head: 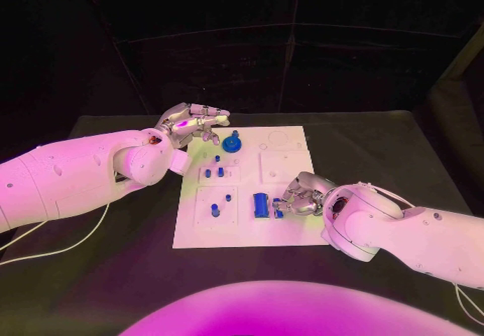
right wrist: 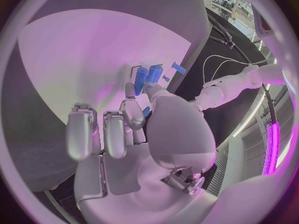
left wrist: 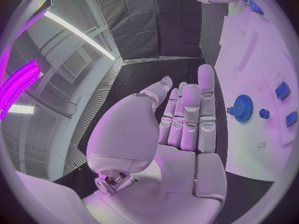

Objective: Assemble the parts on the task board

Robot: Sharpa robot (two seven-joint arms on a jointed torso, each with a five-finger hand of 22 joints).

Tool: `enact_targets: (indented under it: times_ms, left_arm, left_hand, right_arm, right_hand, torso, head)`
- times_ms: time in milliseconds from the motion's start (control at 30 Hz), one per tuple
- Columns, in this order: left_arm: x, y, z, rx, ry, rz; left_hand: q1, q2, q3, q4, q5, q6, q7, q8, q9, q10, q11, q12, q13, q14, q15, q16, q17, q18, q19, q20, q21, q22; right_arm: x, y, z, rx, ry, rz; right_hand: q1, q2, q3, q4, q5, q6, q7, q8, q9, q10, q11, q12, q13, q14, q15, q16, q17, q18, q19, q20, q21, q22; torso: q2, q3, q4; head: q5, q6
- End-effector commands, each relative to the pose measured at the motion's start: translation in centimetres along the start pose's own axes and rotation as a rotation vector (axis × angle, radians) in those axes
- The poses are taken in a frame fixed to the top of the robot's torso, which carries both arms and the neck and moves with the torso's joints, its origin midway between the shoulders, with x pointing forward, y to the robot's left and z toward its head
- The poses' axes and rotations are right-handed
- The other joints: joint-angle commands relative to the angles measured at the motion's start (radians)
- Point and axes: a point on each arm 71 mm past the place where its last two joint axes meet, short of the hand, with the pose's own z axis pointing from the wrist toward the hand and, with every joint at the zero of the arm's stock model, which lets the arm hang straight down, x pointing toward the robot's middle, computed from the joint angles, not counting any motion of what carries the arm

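The black desk lies in front of me and carries the white task board at its middle. My left arm comes in over the desk's left side and ends near the board's far left corner; my right arm reaches in from the right and ends at the board's near right part.

My left hand hovers just beside the board's far left edge, fingers stretched out side by side and grasping nothing. In the left wrist view the fingers point along the board's edge, and the blue gear stands on the board just past them, apart from the fingertips. In the head view that gear sits near the board's far left, just right of my hand.

My right hand is low over the board, fingers curled toward the blue block, which lies just left of it. A small blue part sits at my fingertips, between the block and the hand. In the right wrist view a finger and the thumb close around this small part, with the block just beyond; the other fingers are curled in and free.

Smaller blue pegs stand in the board's left plates, well apart from both hands.
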Motion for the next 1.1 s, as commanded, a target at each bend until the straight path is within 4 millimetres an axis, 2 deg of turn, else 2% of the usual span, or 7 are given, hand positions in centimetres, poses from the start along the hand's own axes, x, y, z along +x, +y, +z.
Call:
enact_targets:
  times_ms: [33, 500, 900, 1000, 1100]
  left_arm:
    - [0.21, -0.12, 0.04, 0.002, 0.019, -0.002]
    - [0.24, -0.10, 0.02, 0.000, 0.022, -0.003]
    - [0.24, -0.08, 0.02, -0.003, 0.024, -0.004]
    - [0.24, -0.08, 0.02, -0.004, 0.025, -0.004]
    - [0.24, -0.07, 0.02, -0.005, 0.026, -0.004]
  left_hand:
    - [0.008, 0.003, 0.000, -0.006, 0.002, -0.007, 0.003, 0.005, -0.002, -0.006, 0.000, 0.005, 0.002, -0.005, 0.000, -0.003, -0.001, 0.014, -0.006, 0.000, -0.004, -0.001]
    - [0.008, 0.003, 0.000, -0.006, 0.002, -0.007, 0.003, 0.005, -0.002, -0.006, 0.000, 0.005, 0.002, -0.005, 0.000, -0.003, -0.001, 0.014, -0.006, 0.000, -0.004, -0.001]
    - [0.008, 0.003, 0.000, -0.006, 0.002, -0.007, 0.003, 0.005, -0.002, -0.006, 0.000, 0.005, 0.002, -0.005, 0.000, -0.003, -0.001, 0.014, -0.006, 0.000, -0.004, -0.001]
    - [0.008, 0.003, 0.000, -0.006, 0.002, -0.007, 0.003, 0.005, -0.002, -0.006, 0.000, 0.005, 0.002, -0.005, 0.000, -0.003, -0.001, 0.014, -0.006, 0.000, -0.004, -0.001]
    - [0.008, 0.003, 0.000, -0.006, 0.002, -0.007, 0.003, 0.005, -0.002, -0.006, 0.000, 0.005, 0.002, -0.005, 0.000, -0.003, -0.001, 0.014, -0.006, 0.000, -0.004, -0.001]
  right_arm:
    - [-0.03, -0.08, 0.02, 0.009, 0.005, -0.033]
    - [-0.13, 0.05, 0.09, -0.002, -0.012, -0.070]
    - [-0.01, 0.22, 0.27, -0.004, -0.008, -0.076]
    - [-0.06, 0.10, 0.35, -0.001, -0.010, -0.076]
    - [-0.12, -0.02, 0.41, 0.003, -0.012, -0.077]
  right_hand:
    - [-0.005, -0.001, -0.003, -0.001, -0.008, 0.008, 0.000, 0.004, 0.000, 0.005, -0.004, 0.002, 0.001, 0.075, -0.005, 0.002, 0.110, -0.007, 0.013, -0.007, 0.004, 0.005]
    - [-0.005, -0.001, -0.008, -0.005, -0.027, 0.010, -0.002, 0.008, 0.008, 0.006, -0.006, 0.000, 0.001, 0.075, -0.007, 0.003, 0.111, -0.008, 0.013, -0.009, 0.004, 0.005]
    - [-0.023, 0.004, -0.025, 0.003, -0.080, 0.008, -0.002, 0.011, 0.021, 0.008, -0.006, 0.000, 0.005, 0.075, -0.007, 0.002, 0.111, -0.008, 0.014, -0.010, 0.004, 0.007]
    - [-0.032, 0.005, -0.033, 0.010, -0.104, 0.008, -0.002, 0.012, 0.025, 0.009, -0.005, -0.002, 0.005, 0.075, -0.007, 0.002, 0.110, -0.008, 0.014, -0.010, 0.004, 0.007]
    - [-0.065, 0.006, -0.060, 0.033, -0.163, 0.008, 0.001, 0.012, 0.030, 0.008, -0.002, -0.007, 0.004, 0.074, -0.004, 0.000, 0.108, -0.008, 0.012, -0.009, 0.002, 0.004]
  torso:
    - [0.000, -0.0005, 0.0000]
    - [0.000, -0.0002, 0.0011]
    - [0.000, -0.0003, -0.0004]
    - [0.000, -0.0006, -0.0002]
    - [0.000, -0.0005, 0.0001]
  head:
    - [0.000, 0.000]
    - [0.001, 0.000]
    - [0.003, 0.000]
    - [0.003, 0.000]
    - [0.004, 0.000]
